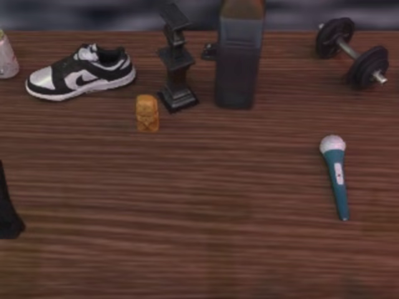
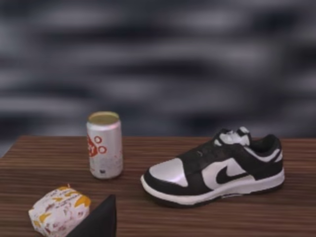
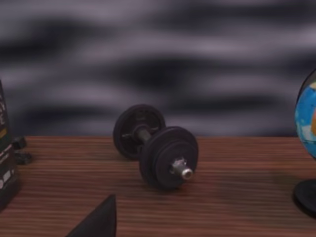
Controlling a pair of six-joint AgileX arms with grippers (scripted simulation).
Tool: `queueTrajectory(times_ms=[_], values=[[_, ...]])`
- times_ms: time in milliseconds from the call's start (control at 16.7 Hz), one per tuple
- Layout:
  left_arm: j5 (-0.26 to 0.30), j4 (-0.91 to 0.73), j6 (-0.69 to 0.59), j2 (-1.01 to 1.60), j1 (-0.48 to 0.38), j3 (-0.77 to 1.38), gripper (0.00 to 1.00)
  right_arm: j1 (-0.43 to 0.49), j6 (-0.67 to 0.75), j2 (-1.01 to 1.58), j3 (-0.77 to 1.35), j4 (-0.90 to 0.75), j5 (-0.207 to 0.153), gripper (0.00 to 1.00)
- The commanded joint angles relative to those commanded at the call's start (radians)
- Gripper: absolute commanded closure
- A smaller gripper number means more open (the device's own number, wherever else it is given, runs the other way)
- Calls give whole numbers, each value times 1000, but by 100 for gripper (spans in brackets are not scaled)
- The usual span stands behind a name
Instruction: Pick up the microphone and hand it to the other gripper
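Note:
The microphone lies flat on the right part of the wooden table, its white-grey head toward the back and its teal handle toward the front edge. Neither wrist view shows it. Another object shows only as a black shape at the table's left edge, far from the microphone. A black tip of the left gripper points toward a sneaker and a can. Both arms are out of the top view. In the right wrist view a black tip of the right gripper faces a dumbbell. Nothing is held.
Along the back stand a can, a black-and-white sneaker, an orange figure, a dark statuette, a tall dark box and a dumbbell. A wrapped burger and a globe show in the wrist views.

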Motion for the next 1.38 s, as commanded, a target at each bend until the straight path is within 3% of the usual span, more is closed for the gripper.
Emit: queueTrajectory(times_ms=[240, 480, 1380], values=[[0, 0, 0, 0, 0, 0, 0, 9, 9, 32, 29, -19, 0, 0], [0, 0, 0, 0, 0, 0, 0, 55, 58, 223, 182, -126, 4, 0], [0, 0, 0, 0, 0, 0, 0, 309, 333, 1598, 1025, -774, 34, 0]])
